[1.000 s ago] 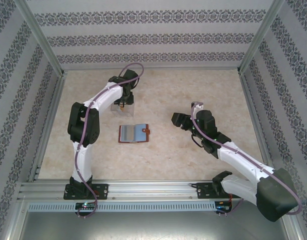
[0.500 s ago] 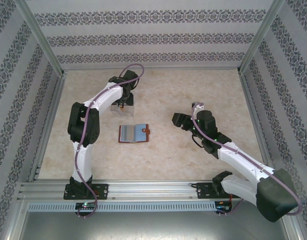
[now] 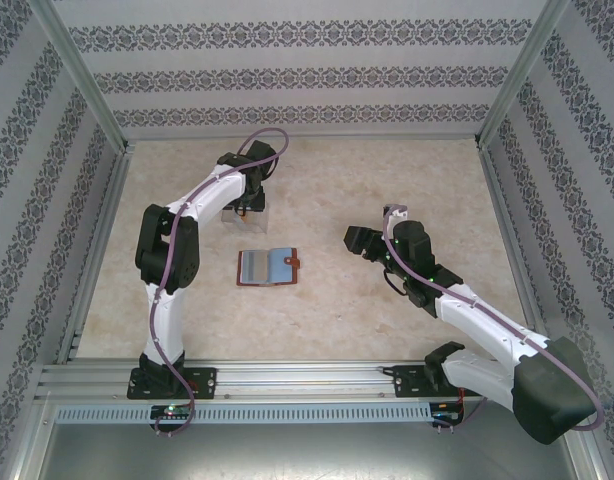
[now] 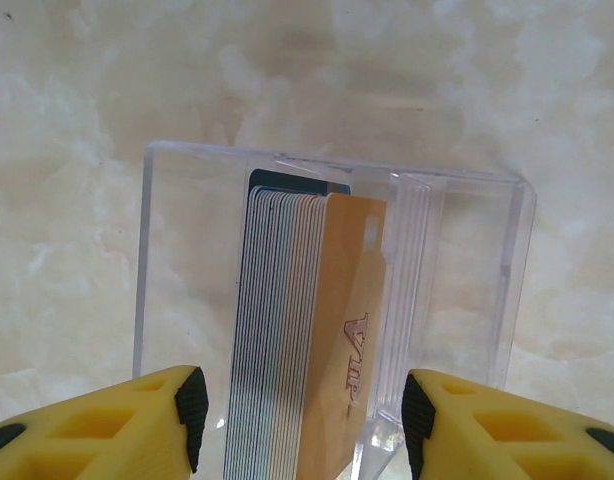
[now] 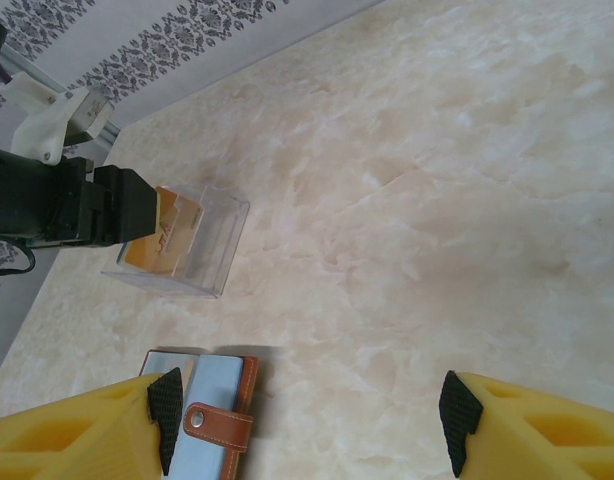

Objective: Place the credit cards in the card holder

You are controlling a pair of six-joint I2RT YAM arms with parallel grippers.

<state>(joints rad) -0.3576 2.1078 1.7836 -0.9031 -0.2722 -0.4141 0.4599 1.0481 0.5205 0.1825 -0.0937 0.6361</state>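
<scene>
Table from above: right gripper hangs right of the open card holder, its own camera showing jaws wide and empty. Left wrist close-up adds detail: left gripper straddles a clear box, jaws apart around credit cards standing on edge, without touching them.

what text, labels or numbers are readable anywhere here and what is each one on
"VIP": stamped on the face of the orange-tan card, at the front of the stack standing in the clear box.
Silvery-grey cards: only their edges show, so nothing can be read.
Card holder: no readable text or brand on it.
</scene>
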